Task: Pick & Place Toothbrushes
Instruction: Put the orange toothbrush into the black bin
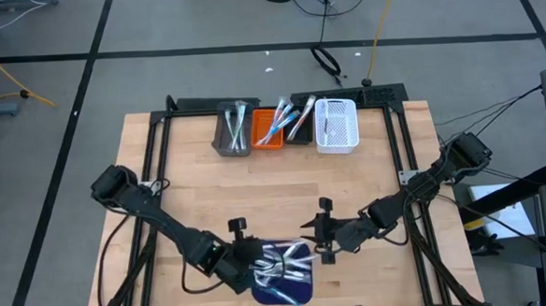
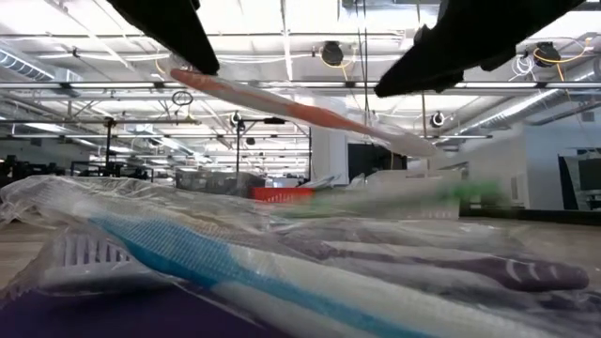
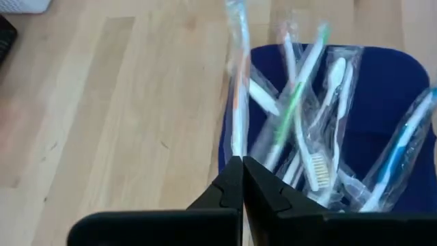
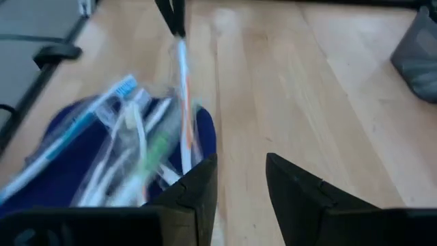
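Observation:
Several wrapped toothbrushes (image 3: 314,137) in white, green and blue lie piled on a dark blue mat (image 1: 282,291) near the table's near edge. My left gripper (image 3: 242,167) is shut on one orange-and-white wrapped toothbrush (image 3: 237,102), raised above the pile (image 2: 282,101). My right gripper (image 4: 240,171) is open beside the mat (image 4: 41,184). The lifted toothbrush (image 4: 184,102) runs from the left gripper (image 4: 174,17) to the outer side of one right finger (image 4: 194,184). My left gripper pinches the orange-and-white toothbrush by one end (image 3: 237,149) between its two fingertips. The toothbrush runs on forward from the fingers, roughly in line with them. It is lifted clear of the pile and slopes down to its free end (image 2: 418,143). My right gripper: I cannot tell whether it touches the toothbrush's free end.
Along the far edge stand a grey bin (image 1: 232,129), an orange bin (image 1: 269,128), a black bin (image 1: 297,125) and a white bin (image 1: 337,126), the first three holding toothbrushes. Bare wooden tabletop (image 1: 284,185) lies between bins and mat.

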Available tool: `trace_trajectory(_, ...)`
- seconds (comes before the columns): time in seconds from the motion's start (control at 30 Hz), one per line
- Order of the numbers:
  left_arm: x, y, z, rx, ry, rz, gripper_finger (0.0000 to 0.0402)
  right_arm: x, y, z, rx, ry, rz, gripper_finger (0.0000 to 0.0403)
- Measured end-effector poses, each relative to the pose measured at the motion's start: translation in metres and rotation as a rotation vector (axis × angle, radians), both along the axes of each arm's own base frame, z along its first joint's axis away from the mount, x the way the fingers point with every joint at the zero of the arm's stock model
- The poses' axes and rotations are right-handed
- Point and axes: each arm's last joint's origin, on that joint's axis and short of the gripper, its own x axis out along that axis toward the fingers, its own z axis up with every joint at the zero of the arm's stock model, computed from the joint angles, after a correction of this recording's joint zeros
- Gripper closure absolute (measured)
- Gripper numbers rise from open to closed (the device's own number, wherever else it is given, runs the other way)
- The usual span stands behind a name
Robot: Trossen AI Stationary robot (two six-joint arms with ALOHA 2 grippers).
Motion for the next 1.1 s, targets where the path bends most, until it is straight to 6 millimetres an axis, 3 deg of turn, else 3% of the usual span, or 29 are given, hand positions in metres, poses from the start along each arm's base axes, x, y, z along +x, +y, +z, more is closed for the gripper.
trace_trajectory(0.7, 0.006, 0.005, 0.003, 0.039, -0.072, 0.055, 0.0400, 0.002, -0.002, -0.001, 0.000, 0.022, 0.071, 0.0287)
trace_trajectory(1.1, 0.007, 0.004, 0.003, 0.047, -0.085, 0.052, 0.0400, 0.010, -0.004, -0.025, -0.019, 0.095, 0.026, 0.0293)
